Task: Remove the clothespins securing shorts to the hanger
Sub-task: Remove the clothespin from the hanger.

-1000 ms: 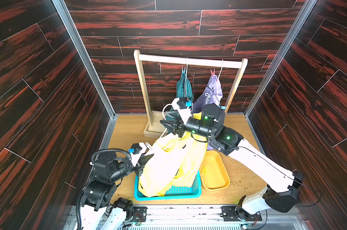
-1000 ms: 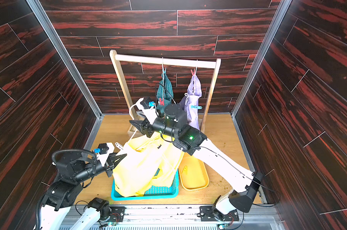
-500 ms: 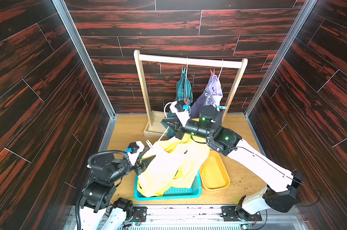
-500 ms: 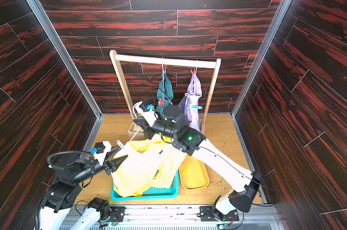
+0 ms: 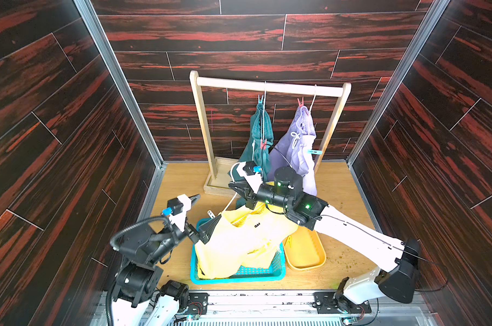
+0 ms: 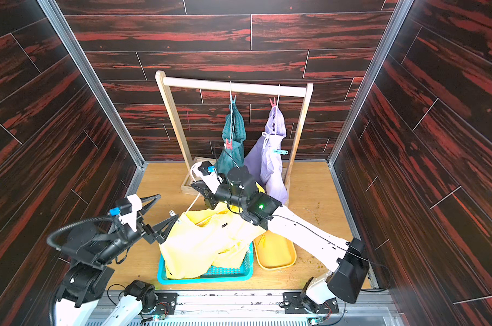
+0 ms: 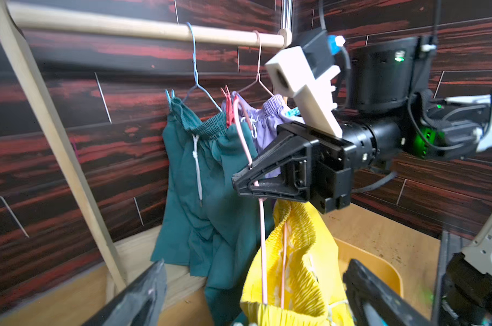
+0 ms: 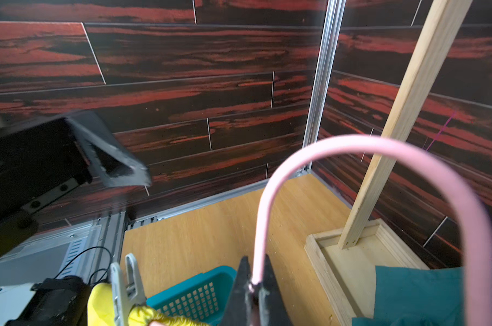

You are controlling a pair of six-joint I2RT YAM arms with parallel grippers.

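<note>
The yellow shorts [image 5: 239, 242] [image 6: 205, 242] hang from a pink hanger [image 8: 352, 141] and sag into the teal basket. My right gripper [image 8: 253, 285] [image 5: 233, 187] is shut on the hanger's wire just below its hook. A pale clothespin [image 8: 126, 279] [image 5: 210, 213] still grips the shorts' waistband corner. My left gripper [image 5: 203, 210] [image 7: 256, 296] stands wide open beside that corner, holding nothing. Teal shorts [image 5: 260, 135] and lavender shorts [image 5: 301, 146] hang on the rack. Each carries a red clothespin [image 5: 263, 144] and a blue clothespin [image 5: 314, 152].
The wooden rack [image 5: 267, 86] stands at the back, its base [image 8: 352, 259] close to my right gripper. A teal basket [image 5: 239, 278] sits at the front. Beside it is a yellow tray [image 5: 306, 254] with a yellow clothespin [image 5: 288, 241] in it.
My left gripper has opened and drawn back from the yellow shorts' corner. My right gripper has shut on the pink hanger wire. The shorts have sagged lower into the basket.
</note>
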